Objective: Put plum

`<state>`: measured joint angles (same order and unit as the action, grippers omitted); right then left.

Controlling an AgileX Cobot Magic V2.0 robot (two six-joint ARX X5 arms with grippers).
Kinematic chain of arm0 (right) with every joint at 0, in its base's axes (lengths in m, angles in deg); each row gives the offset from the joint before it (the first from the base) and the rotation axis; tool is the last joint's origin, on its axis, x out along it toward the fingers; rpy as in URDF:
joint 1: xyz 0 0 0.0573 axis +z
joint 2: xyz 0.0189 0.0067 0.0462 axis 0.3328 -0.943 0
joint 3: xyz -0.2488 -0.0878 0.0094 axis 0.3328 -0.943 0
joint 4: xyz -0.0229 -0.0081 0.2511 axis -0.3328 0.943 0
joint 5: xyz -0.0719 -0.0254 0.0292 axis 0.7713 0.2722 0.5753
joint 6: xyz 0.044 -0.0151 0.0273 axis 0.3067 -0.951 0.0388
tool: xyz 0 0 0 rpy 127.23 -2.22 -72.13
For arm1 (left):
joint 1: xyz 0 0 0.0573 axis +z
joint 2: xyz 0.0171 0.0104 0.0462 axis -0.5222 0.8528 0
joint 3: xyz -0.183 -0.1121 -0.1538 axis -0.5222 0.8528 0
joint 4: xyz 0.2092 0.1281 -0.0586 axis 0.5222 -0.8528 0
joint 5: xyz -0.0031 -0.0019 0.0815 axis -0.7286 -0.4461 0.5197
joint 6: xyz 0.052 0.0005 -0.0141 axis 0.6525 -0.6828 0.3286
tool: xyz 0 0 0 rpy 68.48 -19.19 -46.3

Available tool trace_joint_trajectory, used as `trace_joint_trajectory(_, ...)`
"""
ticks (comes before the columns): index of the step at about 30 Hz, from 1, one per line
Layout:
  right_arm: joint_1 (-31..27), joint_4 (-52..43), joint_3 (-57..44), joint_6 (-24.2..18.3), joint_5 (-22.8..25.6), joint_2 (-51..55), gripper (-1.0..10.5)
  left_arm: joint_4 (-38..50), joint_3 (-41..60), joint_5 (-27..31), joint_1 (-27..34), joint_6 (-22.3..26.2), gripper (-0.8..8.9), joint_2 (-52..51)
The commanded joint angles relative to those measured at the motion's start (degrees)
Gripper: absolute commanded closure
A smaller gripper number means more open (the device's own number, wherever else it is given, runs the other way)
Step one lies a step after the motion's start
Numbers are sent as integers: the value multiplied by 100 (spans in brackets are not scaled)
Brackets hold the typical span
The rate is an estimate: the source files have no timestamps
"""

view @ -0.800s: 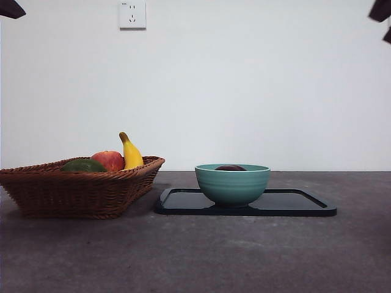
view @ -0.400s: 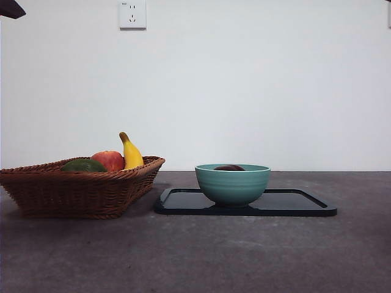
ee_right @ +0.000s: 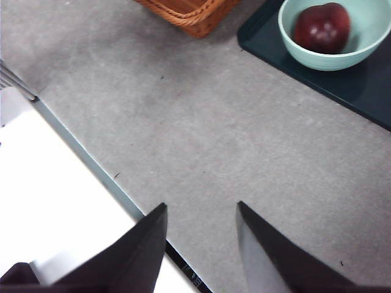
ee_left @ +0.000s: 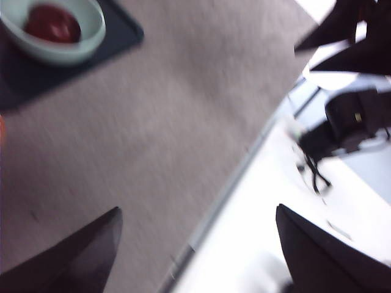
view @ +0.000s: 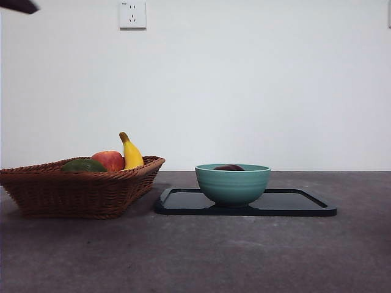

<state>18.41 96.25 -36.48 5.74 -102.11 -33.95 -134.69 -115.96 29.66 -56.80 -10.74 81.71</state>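
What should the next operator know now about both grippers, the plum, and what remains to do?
Left gripper: open, empty, held away from the things.
Right gripper: open, empty, above bare table near its edge.
The plum lies inside the green bowl, which stands on the black tray.
Basket holds the apple, banana and a green fruit, untouched.
Done: the plum is placed. Left: apparently nothing.
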Motion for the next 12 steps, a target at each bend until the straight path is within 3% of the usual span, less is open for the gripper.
trace_joint_trajectory(1,44,-50,39,59,-20,-22,765,485,-271,321,-72,-199,407,234)
trace_joint_trajectory(7,44,-52,39,57,-35,-22,765,678,-1276,1200,-256,-192,407,1274)
trace_joint_trajectory(12,44,-52,39,57,-35,-22,765,669,-2334,1287,-372,109,407,2470)
